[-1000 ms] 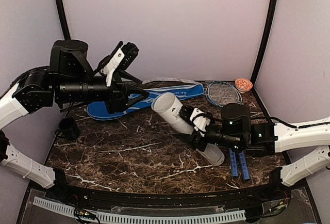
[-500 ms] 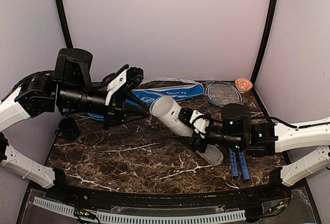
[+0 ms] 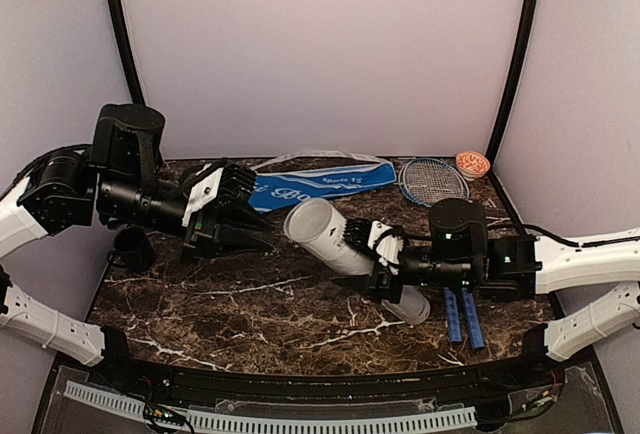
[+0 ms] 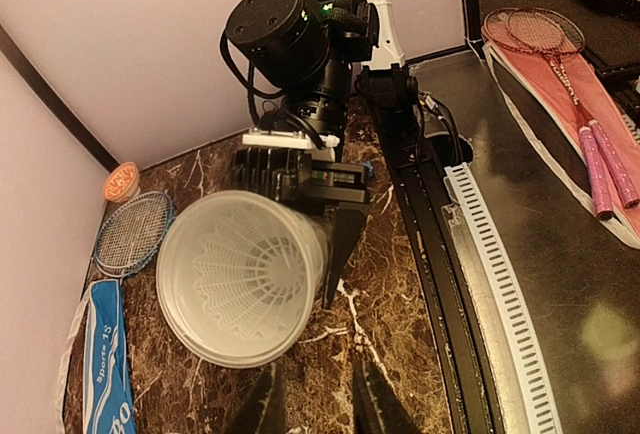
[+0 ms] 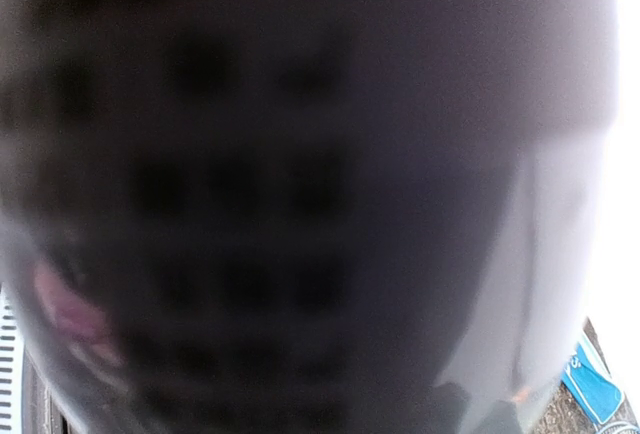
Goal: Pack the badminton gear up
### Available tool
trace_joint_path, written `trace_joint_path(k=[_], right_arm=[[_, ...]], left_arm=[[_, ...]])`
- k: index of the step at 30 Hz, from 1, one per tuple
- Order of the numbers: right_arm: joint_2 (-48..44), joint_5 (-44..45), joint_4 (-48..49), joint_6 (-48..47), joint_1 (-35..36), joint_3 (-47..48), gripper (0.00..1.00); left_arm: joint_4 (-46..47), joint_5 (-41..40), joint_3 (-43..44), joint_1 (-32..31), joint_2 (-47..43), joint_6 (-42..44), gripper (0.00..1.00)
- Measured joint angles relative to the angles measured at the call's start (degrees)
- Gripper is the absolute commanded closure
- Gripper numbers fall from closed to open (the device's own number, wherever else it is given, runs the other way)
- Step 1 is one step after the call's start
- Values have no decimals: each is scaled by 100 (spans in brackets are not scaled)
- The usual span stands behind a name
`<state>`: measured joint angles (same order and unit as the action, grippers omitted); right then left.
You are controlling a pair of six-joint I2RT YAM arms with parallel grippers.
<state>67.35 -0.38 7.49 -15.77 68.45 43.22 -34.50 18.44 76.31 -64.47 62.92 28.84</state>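
My right gripper (image 3: 385,254) is shut on the long white tube (image 3: 345,249) around its middle and holds it tilted, open mouth up and to the left. In the left wrist view the tube's mouth (image 4: 240,289) faces the camera, with a white feather shuttlecock (image 4: 240,269) inside. My left gripper (image 3: 258,231) is open and empty, high over the table just left of that mouth; it also shows in the left wrist view (image 4: 313,374). The tube (image 5: 300,204) blurs out the right wrist view. Two rackets (image 3: 432,180) lie at the back right, blue handles (image 3: 462,316) toward me. The blue cover (image 3: 320,182) lies at the back.
A small orange-patterned bowl (image 3: 472,163) sits in the back right corner. A small black cup (image 3: 133,250) stands at the left edge under my left arm. Walls close in the back and both sides of the marble table (image 3: 270,304).
My left gripper has come down a little, still high above the table, pointing at the tube's mouth. The tube has shifted slightly left in my right gripper.
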Motion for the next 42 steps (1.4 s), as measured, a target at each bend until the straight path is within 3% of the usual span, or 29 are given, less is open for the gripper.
trace_joint_path(k=[27, 42], right_arm=[[146, -286, -142, -24, -22, 144, 47], [166, -297, -153, -15, -22, 166, 48]], left_arm=[[11, -173, 164, -262, 546, 271, 57], [-20, -474, 448, -369, 804, 275, 53]])
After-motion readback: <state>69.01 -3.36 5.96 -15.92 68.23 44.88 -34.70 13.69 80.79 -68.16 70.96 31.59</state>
